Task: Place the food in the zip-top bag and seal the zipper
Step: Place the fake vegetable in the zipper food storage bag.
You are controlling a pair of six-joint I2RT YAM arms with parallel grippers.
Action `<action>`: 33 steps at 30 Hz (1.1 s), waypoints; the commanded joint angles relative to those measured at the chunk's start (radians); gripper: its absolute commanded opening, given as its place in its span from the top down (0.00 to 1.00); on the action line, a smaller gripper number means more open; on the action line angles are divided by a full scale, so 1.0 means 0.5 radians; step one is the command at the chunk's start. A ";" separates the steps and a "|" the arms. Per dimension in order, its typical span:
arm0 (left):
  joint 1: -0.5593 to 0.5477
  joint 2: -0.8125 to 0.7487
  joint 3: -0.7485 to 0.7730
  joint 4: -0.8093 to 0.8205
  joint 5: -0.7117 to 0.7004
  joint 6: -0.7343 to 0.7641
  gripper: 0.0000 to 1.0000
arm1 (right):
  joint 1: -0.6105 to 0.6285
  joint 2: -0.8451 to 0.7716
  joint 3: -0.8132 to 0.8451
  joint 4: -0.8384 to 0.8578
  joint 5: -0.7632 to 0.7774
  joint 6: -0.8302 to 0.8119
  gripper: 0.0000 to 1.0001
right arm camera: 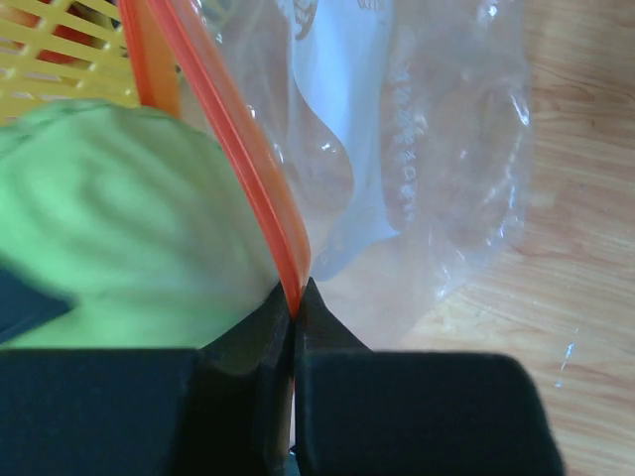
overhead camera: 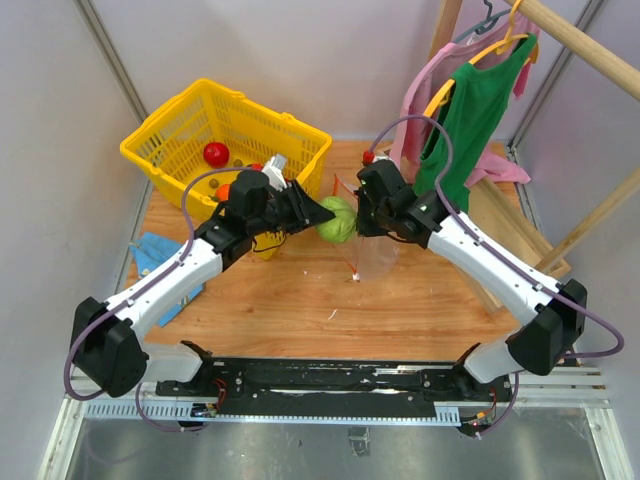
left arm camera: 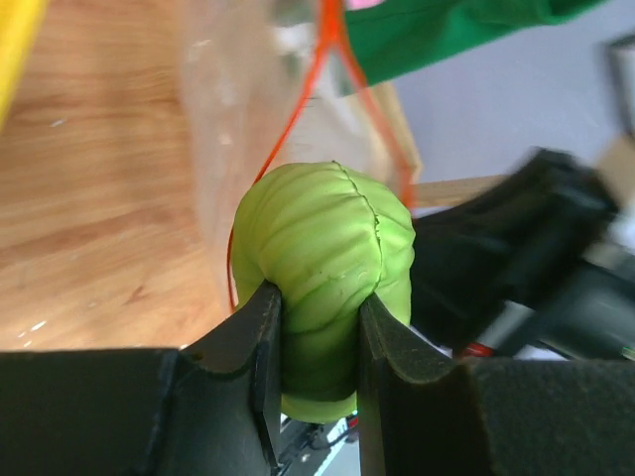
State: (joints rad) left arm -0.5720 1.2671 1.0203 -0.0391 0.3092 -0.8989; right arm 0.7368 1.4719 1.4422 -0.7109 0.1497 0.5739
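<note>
Over mid-worktop (overhead camera: 400, 310), left gripper (left arm camera: 319, 307) pinches the light-green ball (left arm camera: 322, 228) from both sides, fingers pressed into its ribbed skin. The ball is off the wood, right at the mouth of the zip-top bag (right arm camera: 427, 169). Right gripper (right arm camera: 295, 297) is pressed together on the zipper (right arm camera: 228, 129), pinching one lip. The other lip hangs apart, so the mouth stands open as a narrow loop.

Step in hand, as judged: inserting the first food piece. The ball is at the opening, not clearly inside; sealing not begun. A red fruit (overhead camera: 216, 153) sits in the yellow basket (overhead camera: 180, 125), well apart from the bag.

Next move likely calls for pushing the ball straight through the loop and letting go only past the strip. The loop looks barely wider than the ball, so it could snag or pull the lip from the right pinch.

Mouth faces the left arm and the bag body trails away and down; whether it touches the wood cannot be told. The zipper line, the mouth's long axis, runs roughly near-to-far in the top view. The ball is roundish, no real long axis.
</note>
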 commanded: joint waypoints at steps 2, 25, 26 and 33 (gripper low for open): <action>-0.030 0.075 0.037 -0.290 -0.302 0.080 1.00 | 0.024 -0.139 -0.046 0.266 -0.194 -0.018 0.99; -0.190 0.159 0.253 -0.387 -0.370 0.194 0.47 | -0.042 -0.157 -0.200 0.488 -0.422 0.058 0.99; -0.196 0.158 0.275 -0.405 -0.391 0.209 0.41 | -0.050 -0.162 -0.208 0.491 -0.422 0.064 0.99; -0.209 0.120 0.388 -0.537 -0.451 0.318 0.19 | -0.099 -0.198 -0.262 0.496 -0.422 0.097 0.99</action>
State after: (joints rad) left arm -0.6575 1.3533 1.1404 -0.3279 0.0814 -0.7742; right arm 0.7097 1.3983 1.3304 -0.4938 -0.0448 0.5964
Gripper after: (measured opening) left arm 0.789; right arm 0.011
